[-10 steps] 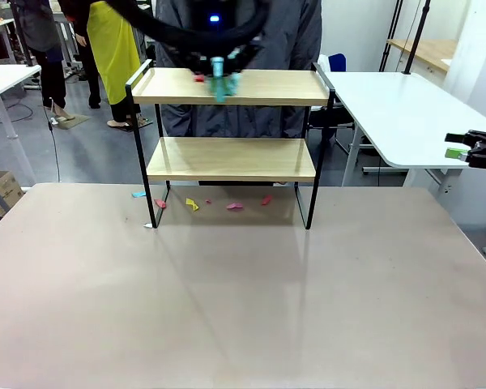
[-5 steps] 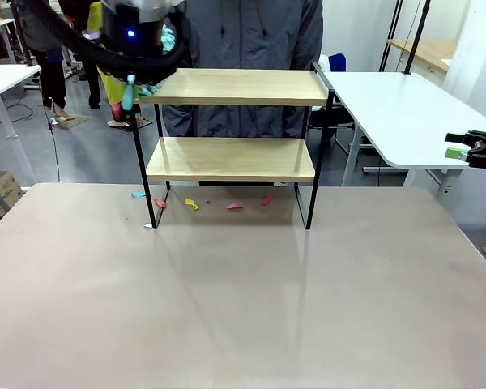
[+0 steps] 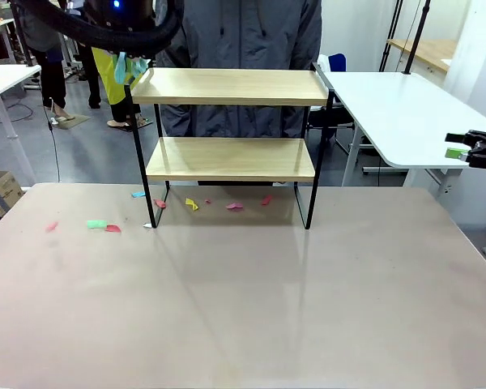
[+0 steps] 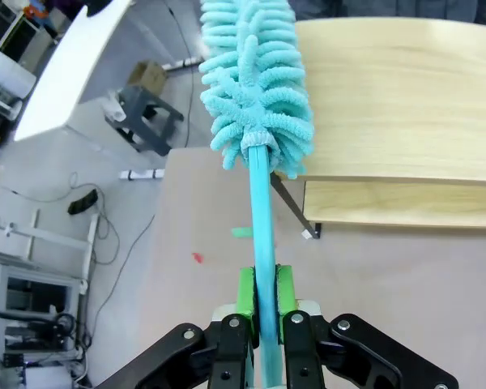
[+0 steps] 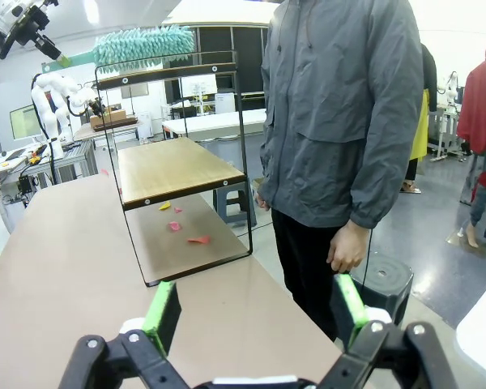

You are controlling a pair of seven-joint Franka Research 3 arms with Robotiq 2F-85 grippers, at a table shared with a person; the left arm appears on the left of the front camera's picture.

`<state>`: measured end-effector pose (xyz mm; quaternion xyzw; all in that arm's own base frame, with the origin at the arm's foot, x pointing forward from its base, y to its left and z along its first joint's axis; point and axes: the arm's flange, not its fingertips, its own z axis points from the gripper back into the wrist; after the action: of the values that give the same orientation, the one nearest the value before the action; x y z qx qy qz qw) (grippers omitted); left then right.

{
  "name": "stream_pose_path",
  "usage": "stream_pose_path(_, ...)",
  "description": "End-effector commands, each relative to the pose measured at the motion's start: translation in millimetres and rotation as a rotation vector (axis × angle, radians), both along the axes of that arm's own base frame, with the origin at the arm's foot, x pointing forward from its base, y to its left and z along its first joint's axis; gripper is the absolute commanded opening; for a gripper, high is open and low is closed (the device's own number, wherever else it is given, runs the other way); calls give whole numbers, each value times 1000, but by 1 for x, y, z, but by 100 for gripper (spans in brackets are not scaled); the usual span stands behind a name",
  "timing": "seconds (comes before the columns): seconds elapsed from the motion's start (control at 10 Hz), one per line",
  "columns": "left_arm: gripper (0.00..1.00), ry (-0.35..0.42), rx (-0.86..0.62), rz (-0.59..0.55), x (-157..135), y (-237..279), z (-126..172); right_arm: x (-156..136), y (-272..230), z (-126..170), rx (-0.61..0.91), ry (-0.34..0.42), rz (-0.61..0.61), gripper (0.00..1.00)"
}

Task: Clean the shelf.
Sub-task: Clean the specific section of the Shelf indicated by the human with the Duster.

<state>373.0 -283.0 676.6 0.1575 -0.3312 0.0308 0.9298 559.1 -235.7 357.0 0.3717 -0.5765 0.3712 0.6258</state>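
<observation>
Your left gripper (image 4: 263, 285) had its jaws pinching the duster (image 4: 255, 73) handle beside the top left corner of the shelf (image 3: 231, 87), far across the desk (image 3: 251, 308), with the right gripper (image 5: 255, 312) jaws spread idle, and a sweep inward could have snagged the side rail and tipped it.

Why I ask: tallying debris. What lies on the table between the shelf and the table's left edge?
In the front view: a blue scrap by the shelf, a green scrap and red scrap side by side, a pink scrap nearest the edge.

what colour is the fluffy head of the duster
Turquoise. The duster head shows best in the left wrist view, close up.
</observation>
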Motion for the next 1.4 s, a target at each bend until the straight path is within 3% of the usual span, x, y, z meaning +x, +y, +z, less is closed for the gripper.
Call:
stream_pose_path(0.0,13,30,12,12,8,3,-9,-1,3,5,-1,13,-3,100)
stream_pose_path(0.1,13,0,0,0,0,0,0,-1,3,5,-1,13,-3,100)
stream_pose_path(0.4,13,73,-334,-343,-16,32,18,-1,3,5,-1,13,-3,100)
stream_pose_path(0.8,13,163,-639,-844,-19,68,3,-1,3,5,-1,13,-3,100)
stream_pose_path(1.1,13,252,-666,-1095,-22,82,2,-1,3,5,-1,13,-3,100)
stream_pose_path(1.3,13,310,-561,-1236,-31,87,1,-1,3,5,-1,13,-3,100)
